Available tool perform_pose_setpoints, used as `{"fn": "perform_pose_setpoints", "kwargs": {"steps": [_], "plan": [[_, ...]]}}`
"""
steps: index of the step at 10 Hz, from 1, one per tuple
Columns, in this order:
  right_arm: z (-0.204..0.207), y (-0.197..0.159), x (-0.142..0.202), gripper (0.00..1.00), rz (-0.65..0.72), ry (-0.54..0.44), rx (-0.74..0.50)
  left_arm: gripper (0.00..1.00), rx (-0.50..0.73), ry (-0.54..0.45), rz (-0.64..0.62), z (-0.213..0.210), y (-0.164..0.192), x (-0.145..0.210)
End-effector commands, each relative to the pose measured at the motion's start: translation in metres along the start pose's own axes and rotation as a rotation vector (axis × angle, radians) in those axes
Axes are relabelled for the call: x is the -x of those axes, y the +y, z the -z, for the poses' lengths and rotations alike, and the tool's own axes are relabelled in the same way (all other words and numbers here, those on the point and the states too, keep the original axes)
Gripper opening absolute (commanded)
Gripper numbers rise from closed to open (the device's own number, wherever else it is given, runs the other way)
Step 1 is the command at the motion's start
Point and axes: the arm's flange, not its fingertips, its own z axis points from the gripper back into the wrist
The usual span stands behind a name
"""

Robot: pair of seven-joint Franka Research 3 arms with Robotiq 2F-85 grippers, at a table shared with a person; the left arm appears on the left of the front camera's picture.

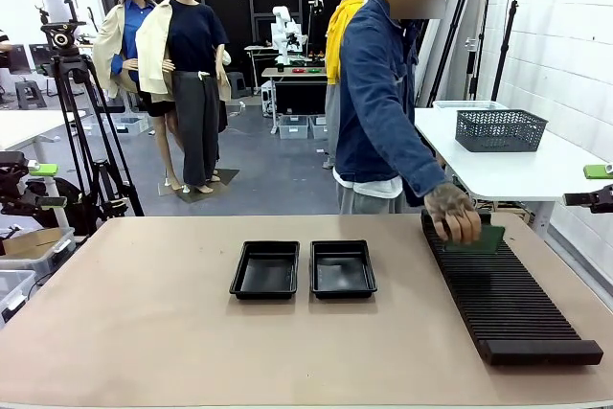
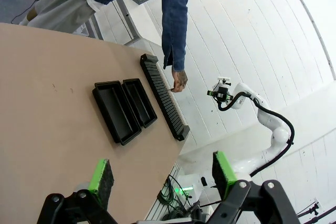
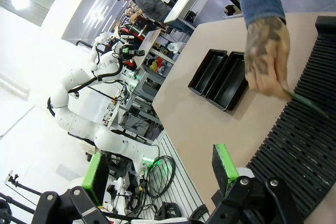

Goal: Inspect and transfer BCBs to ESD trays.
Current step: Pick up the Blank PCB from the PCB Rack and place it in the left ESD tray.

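Observation:
Two empty black ESD trays lie side by side mid-table, also in the left wrist view and the right wrist view. A person's hand holds one green BCB on edge at the far end of the long black slotted rack; from the right wrist it shows as a thin green edge. My left gripper hangs open high off the table's left side. My right gripper is open off the right side. Neither holds anything.
The rack runs along the table's right side, right of the trays. Behind it stands a white table with a grey basket. A camera tripod and boxes stand off the left side. The person leans in from the far edge.

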Motion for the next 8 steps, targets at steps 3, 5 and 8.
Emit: {"fn": "perform_pose_setpoints", "kwargs": {"steps": [3,5,8], "plan": [[0.0022,0.0016,0.0024,1.0,-0.001,-0.004,0.008,1.0,-0.004,-0.002,-0.001,-0.0005,-0.0005,-0.0004],[0.0022,0.0016,0.0024,1.0,-0.001,-0.004,0.008,1.0,-0.004,-0.002,-0.001,-0.0005,-0.0005,-0.0004],[0.0022,0.0016,0.0024,1.0,-0.001,-0.004,0.008,1.0,-0.004,-0.002,-0.001,-0.0005,-0.0005,-0.0004]]}}
